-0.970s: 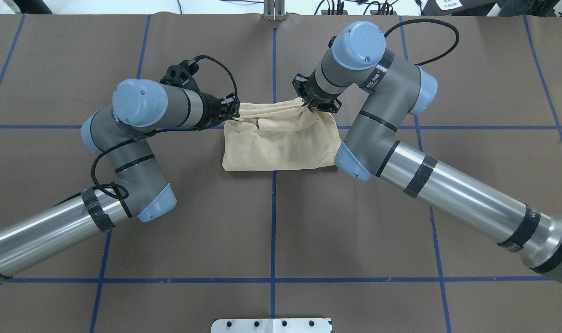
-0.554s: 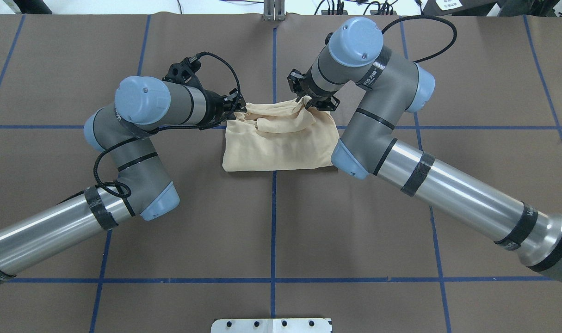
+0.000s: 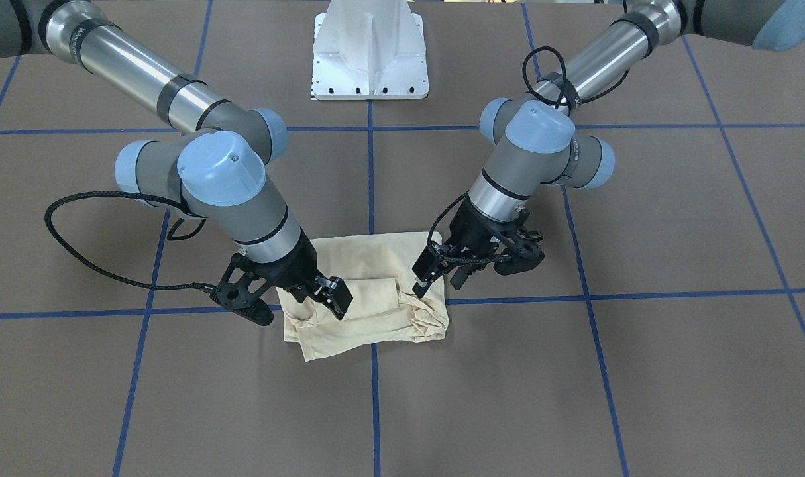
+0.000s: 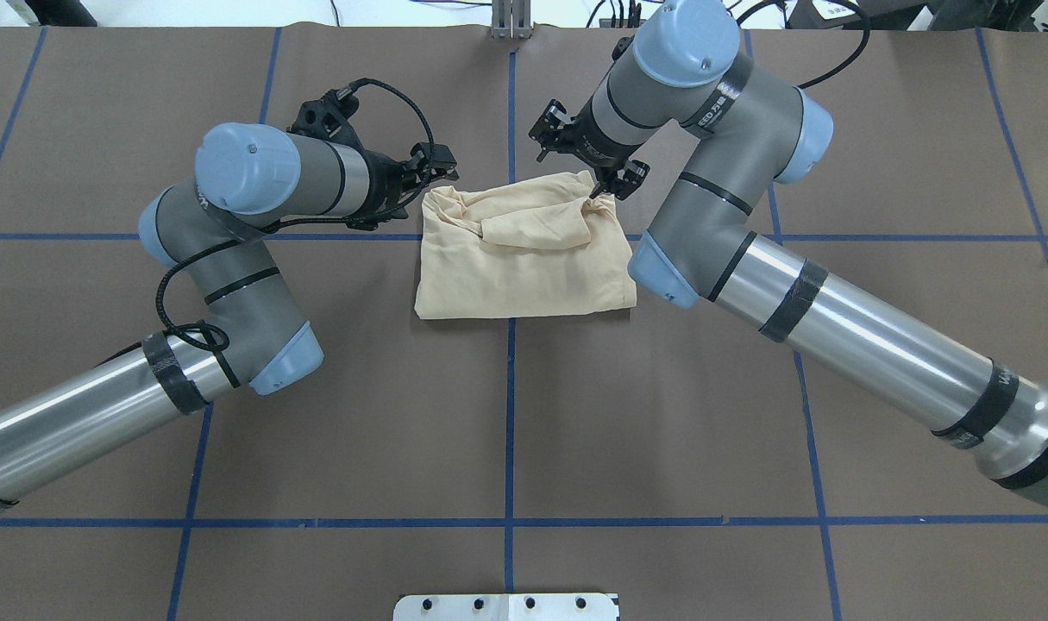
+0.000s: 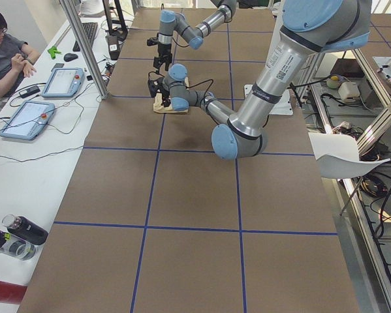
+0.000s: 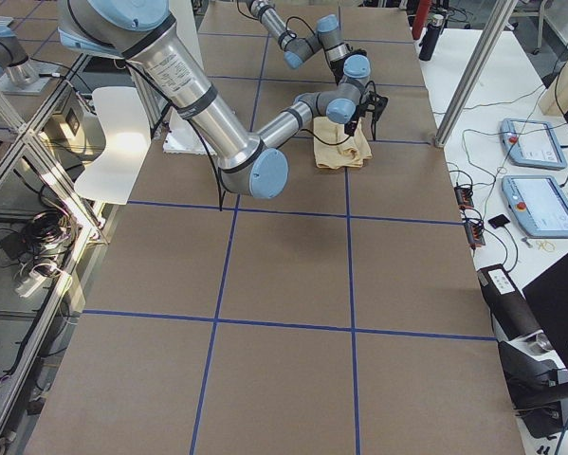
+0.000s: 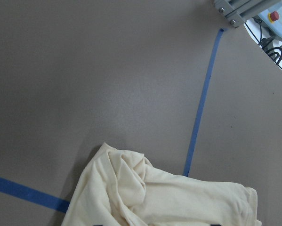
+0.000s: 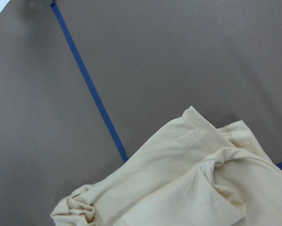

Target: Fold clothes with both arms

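Observation:
The pale cream-yellow shirt point(image 4: 524, 267) lies folded into a rough rectangle at the table's middle, with a bunched sleeve fold along its far edge point(image 3: 369, 311). No print or label shows. My left gripper point(image 4: 436, 166) hovers just off the shirt's far left corner, open and empty; it also shows in the front-facing view point(image 3: 435, 281). My right gripper point(image 4: 611, 183) is open just above the far right corner point(image 3: 334, 298). Both wrist views look down on the shirt point(image 7: 155, 197) point(image 8: 188, 188).
The brown table cover carries a grid of blue tape lines point(image 4: 510, 414). The white pedestal base point(image 3: 370, 53) stands at the robot's side. An operator point(image 5: 6, 52) sits beyond the table's far edge, with tablets point(image 5: 63, 81) and bottles point(image 5: 19, 235) nearby.
Both grippers were shut on the shirt's far edge. They have let go and moved up and away toward the far side. The far edge now lies bunched on the shirt.

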Controlling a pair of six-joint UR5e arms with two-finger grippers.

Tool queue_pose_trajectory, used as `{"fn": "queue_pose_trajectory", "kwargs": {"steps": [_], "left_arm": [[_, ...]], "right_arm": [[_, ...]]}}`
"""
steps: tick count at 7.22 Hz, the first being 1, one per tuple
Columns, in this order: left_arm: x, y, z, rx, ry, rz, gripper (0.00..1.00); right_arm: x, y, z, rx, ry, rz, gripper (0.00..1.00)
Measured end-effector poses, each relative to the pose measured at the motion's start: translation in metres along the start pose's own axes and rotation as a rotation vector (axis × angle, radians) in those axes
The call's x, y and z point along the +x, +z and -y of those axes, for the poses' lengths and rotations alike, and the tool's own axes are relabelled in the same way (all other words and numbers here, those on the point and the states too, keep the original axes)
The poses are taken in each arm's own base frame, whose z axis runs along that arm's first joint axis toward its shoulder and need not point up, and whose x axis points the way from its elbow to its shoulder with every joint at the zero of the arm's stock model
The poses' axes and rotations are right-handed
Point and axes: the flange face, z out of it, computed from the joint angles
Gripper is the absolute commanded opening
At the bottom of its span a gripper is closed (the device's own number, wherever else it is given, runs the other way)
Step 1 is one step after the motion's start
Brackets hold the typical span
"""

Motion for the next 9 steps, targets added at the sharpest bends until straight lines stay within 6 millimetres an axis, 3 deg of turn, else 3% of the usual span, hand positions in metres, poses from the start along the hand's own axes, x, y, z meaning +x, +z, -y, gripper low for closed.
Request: {"fn": "queue_pose_trajectory", "kwargs": {"steps": [1, 3, 4, 6, 9], "left_arm": [[-0.015, -0.017, 0.005, -0.008, 0.026, -0.001, 1.0], [-0.043, -0.047, 0.01, -0.009, 0.089, -0.002, 0.99], [-0.054, -0.053, 0.011, -0.011, 0.102, 0.005, 1.0], [-0.073, -0.058, 0.012, -0.013, 0.105, 0.021, 1.0], [-0.089, -0.059, 0.014, -0.012, 0.101, 0.038, 1.0]], "right_arm": [[0.0, 0.003, -0.019, -0.005, -0.028, 0.007, 0.99], [0.004, 0.039, -0.08, 0.05, -0.182, -0.026, 0.99], [0.003, 0.053, -0.099, 0.09, -0.306, -0.078, 0.98], [0.007, 0.073, -0.113, 0.133, -0.504, -0.174, 0.97], [-0.002, 0.096, -0.11, 0.141, -0.551, -0.228, 0.98]]}}
